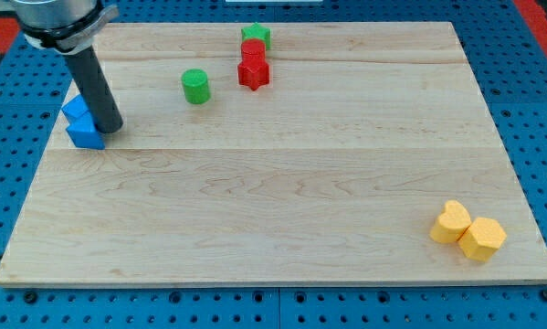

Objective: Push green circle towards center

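Observation:
The green circle (195, 86) is a short green cylinder standing on the wooden board (282, 201) in the upper left part of the view. My tip (110, 127) rests on the board at the view's left, touching the right side of two blue blocks (82, 122). The green circle lies to the upper right of my tip, well apart from it.
A green star-like block (256, 37) sits at the view's top, with two red blocks (253, 64) just below it, right of the green circle. A yellow heart (450, 222) and a yellow hexagon-like block (482, 238) lie at the lower right corner.

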`<state>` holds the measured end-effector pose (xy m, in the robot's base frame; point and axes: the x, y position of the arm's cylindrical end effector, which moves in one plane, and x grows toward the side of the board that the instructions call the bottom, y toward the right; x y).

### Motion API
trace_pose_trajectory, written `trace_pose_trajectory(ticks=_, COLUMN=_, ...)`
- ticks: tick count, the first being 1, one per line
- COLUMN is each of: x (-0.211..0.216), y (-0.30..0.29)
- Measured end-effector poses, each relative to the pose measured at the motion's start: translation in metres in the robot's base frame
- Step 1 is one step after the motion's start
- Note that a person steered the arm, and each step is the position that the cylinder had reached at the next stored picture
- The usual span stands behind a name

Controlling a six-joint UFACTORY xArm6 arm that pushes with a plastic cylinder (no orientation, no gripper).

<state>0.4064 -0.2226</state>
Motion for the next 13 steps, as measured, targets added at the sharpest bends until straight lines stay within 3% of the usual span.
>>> trace_pose_trajectory(ticks=2, x=0.0, y=-0.019)
trace_pose_trajectory(ticks=3, x=0.0, y=0.029)
trace_pose_trajectory(ticks=6, x=-0.086, y=0.05)
trace_pose_trajectory(ticks=8, x=-0.069, y=0.135)
trace_pose_trajectory(ticks=13, x=-0.058, y=0.202)
